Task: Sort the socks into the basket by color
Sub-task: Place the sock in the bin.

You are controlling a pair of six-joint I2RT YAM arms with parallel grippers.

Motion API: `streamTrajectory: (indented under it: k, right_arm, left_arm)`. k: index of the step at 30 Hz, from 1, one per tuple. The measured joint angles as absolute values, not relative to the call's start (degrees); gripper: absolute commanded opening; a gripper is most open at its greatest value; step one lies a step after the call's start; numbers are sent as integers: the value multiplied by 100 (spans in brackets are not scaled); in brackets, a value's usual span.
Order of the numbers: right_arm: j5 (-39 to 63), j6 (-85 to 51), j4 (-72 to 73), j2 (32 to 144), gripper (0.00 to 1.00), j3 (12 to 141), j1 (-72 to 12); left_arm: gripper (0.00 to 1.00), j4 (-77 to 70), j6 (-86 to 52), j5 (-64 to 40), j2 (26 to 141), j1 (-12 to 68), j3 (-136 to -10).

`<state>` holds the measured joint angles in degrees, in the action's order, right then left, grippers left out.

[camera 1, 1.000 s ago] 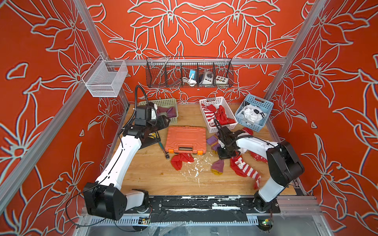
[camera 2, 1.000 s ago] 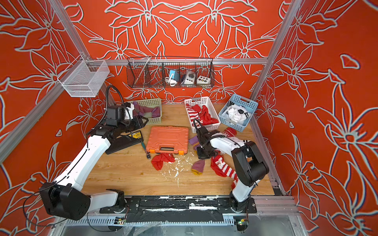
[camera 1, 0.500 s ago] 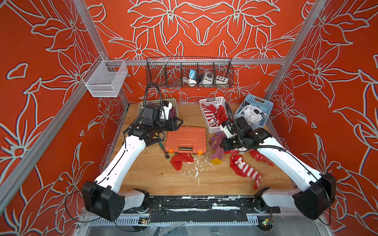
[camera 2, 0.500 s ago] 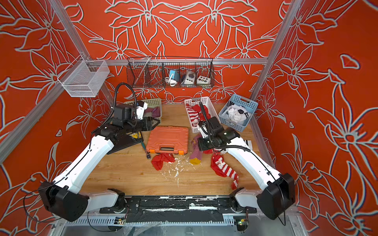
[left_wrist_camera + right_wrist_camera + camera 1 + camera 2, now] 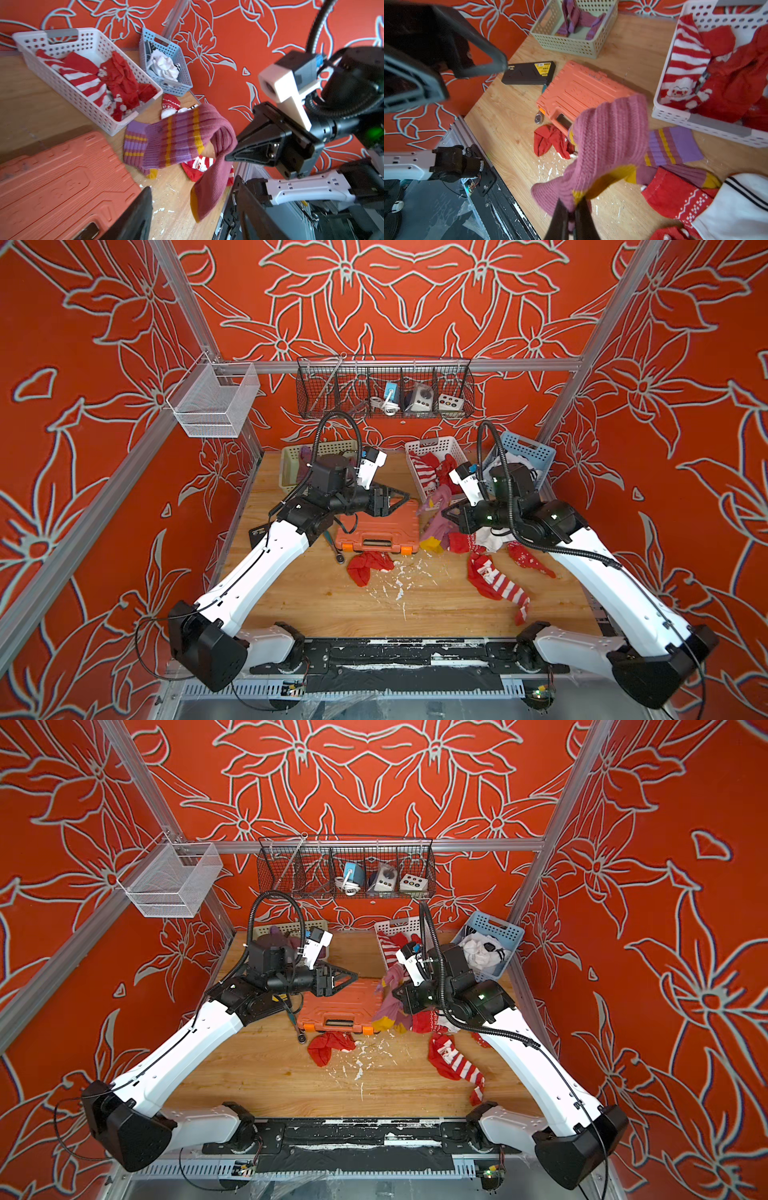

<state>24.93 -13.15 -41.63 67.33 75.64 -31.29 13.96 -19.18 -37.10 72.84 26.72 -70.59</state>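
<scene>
Right gripper (image 5: 448, 512) is clamped on a purple sock (image 5: 610, 141) and has lifted it off the table; it hangs just beside the orange tool case (image 5: 374, 526). Left gripper (image 5: 399, 501) has swung over the case, jaws apart, facing the sock. You're likely set for a handover toward the pale green basket (image 5: 571, 44) beyond the case.

right end effector (image 5: 572, 208) clamped on purple sock (image 5: 608, 135); orange case (image 5: 577, 89) on table (image 5: 508, 116) beyond

Ribbed knit purple sock (image 5: 610, 145) (soft, matt); grainy wooden table (image 5: 291, 593).
</scene>
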Motion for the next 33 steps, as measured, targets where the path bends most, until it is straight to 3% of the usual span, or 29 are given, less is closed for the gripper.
streamTrajectory:
  k: [8, 15, 25, 33]
  right_arm:
    - [2952, -1372, -3972, 6882, 0, 7968, -3129]
    - [3339, -1487, -3883, 6945, 0, 8101, -3129]
    - [3669, -1645, -3854, 6956, 0, 8243, -3129]
    - [3896, -1710, -3850, 7048, 0, 8364, -3129]
  left_arm:
    - [70, 1066, -1922, -3601, 7122, 3275, -6663]
    - [71, 943, -1518, -2862, 7048, 3778, -6565]
    - [72, 814, -873, -1551, 6639, 3863, -6318]
    - [73, 364, -727, -1678, 6783, 3863, -6309]
